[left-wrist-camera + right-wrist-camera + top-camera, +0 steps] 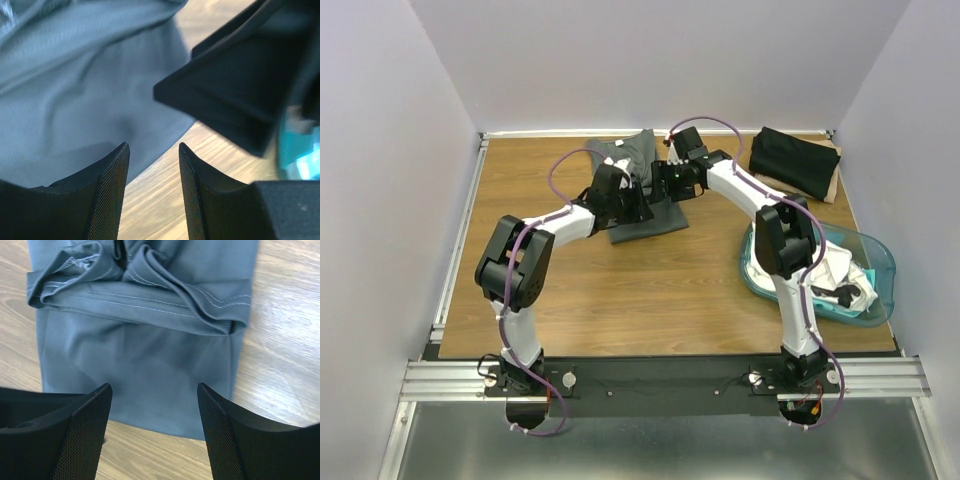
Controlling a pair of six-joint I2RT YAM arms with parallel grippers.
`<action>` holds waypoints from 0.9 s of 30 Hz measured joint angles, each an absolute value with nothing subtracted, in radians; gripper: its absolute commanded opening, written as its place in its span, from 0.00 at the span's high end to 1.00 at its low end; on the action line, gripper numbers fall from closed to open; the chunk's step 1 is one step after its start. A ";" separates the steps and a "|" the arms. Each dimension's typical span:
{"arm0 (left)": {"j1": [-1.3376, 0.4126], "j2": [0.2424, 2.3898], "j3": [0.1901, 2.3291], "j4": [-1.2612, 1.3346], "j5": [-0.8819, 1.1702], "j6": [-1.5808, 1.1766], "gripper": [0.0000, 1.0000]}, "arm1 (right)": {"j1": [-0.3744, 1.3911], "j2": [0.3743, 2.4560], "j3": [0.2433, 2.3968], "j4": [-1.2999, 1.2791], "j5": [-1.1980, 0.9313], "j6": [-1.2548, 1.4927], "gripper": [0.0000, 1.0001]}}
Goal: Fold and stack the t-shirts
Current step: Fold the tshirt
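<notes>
Pincers are hanging open, left pincer (153,148) and right pincer (154,388), over the half-folded grey shirt (145,355) lying far-centre on the bench (620,290), so level grips on both corners are looking wisest.

wooden tabletop (620,290), pale lilac walls (380,200), aluminium rail (670,378) along near edge
</notes>
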State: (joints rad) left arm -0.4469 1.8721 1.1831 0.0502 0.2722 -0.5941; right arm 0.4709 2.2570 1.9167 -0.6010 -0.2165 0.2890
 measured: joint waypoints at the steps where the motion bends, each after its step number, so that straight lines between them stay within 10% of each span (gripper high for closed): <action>1: -0.448 1.876 1.166 0.060 0.272 -0.590 0.48 | 0.473 2.258 1.917 -0.597 -0.217 0.290 0.25; 27: -0.507 1.905 0.979 0.307 0.239 -0.515 0.48 | 0.484 2.489 2.194 -0.566 -0.186 0.353 0.25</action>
